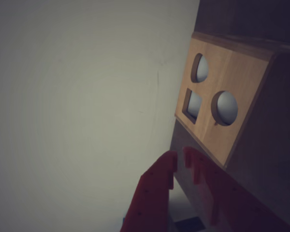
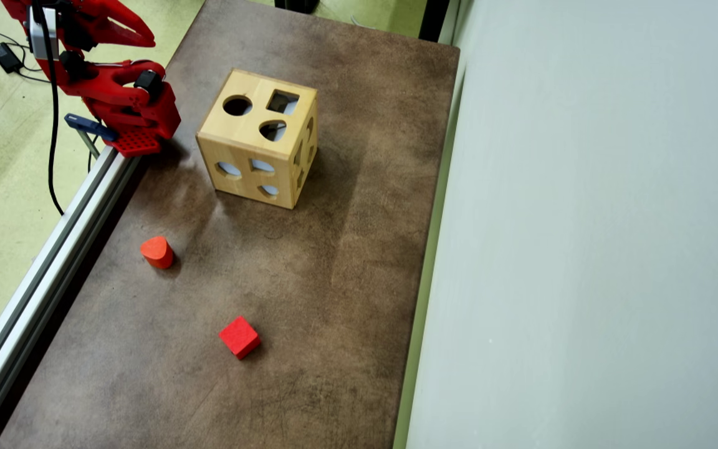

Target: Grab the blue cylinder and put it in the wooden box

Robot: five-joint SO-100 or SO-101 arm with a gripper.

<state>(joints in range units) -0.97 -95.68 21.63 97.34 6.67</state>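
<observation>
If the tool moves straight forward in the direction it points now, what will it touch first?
In the wrist view the shut tool points at the lower edge of the wooden box, so the box looks like the first contact. Depth is unclear; it might pass beside the box toward the pale wall.

One wooden box [image 2: 258, 149] on one brown table [image 2: 334, 299], just right of the jaws in the overhead view. Three cut-outs counted on its top face, three more on the near side face. Two red blocks, both well below the jaws: one rounded orange-red block [image 2: 157, 252] and one red cube [image 2: 239, 337]. One red arm with one gripper [image 1: 180, 155].
</observation>
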